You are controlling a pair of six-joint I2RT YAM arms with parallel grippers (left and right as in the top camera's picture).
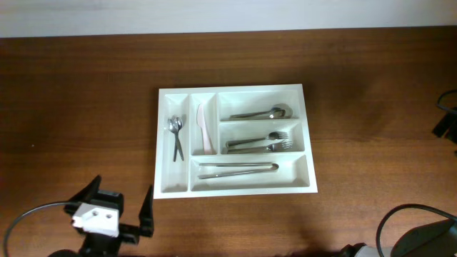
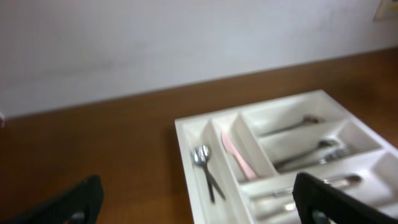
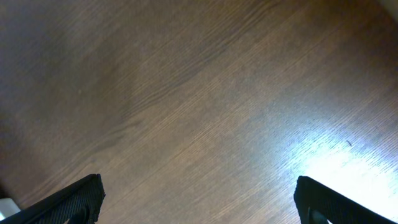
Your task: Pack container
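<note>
1. The large white rectangular plastic cutlery tray [image 1: 176,177] lies flat in the middle of the overhead frame on the dark brown wooden table [image 1: 71,107]. Its open side faces up, so utensils can be lowered straight in.
2. Its contents are sorted by kind. Two small metal spoons [image 1: 176,135] lie in the narrow compartment at the tray's left edge, and a pale pink plastic knife [image 1: 204,128] lies in the narrow one beside it. To the right, the wide compartments hold larger metal spoons [image 1: 260,113] on top, metal forks [image 1: 260,143] in the middle and long metal tongs [image 1: 238,169] along the bottom. Each piece lies lengthwise, matching its slot.
3. No utensil shows outside the tray, so the packing looks finished or nearly so.
4. The left gripper [image 1: 123,184] sits at the lower left of the overhead frame, just off the tray's lower left corner. Its jaws are spread wide, with nothing held or touched.
5. The right gripper [image 3: 198,180] is likewise spread wide and empty, with only bare wood between its fingers.
</note>
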